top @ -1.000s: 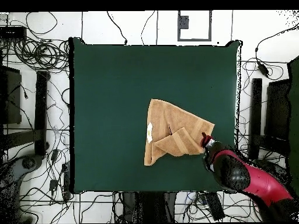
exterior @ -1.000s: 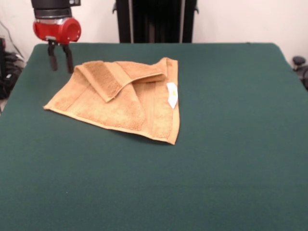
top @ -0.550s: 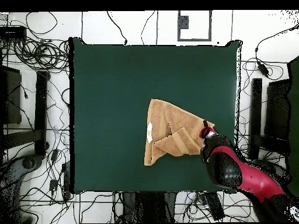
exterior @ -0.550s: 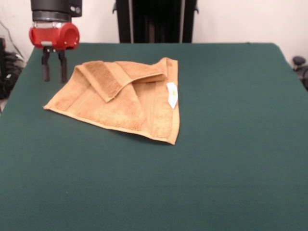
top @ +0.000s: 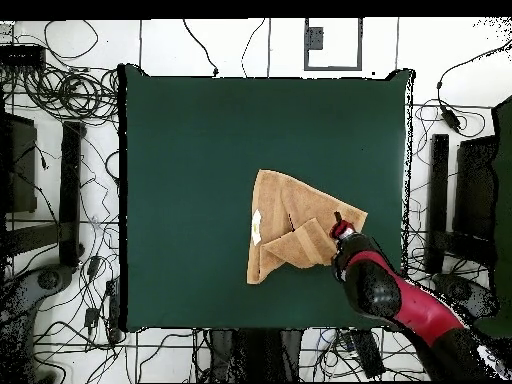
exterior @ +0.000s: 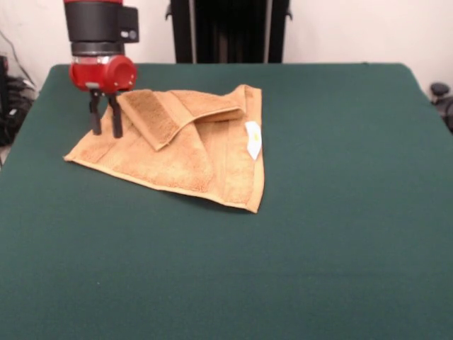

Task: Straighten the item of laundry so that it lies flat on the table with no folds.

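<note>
The towel point(exterior: 177, 145) lies crumpled on the green table point(exterior: 318, 212), one corner folded back over its middle and a white tag point(exterior: 253, 139) showing near its right edge. The gripper point(exterior: 105, 126) stands over the towel's left corner, fingers a little apart and holding nothing, tips a little above the cloth
</note>
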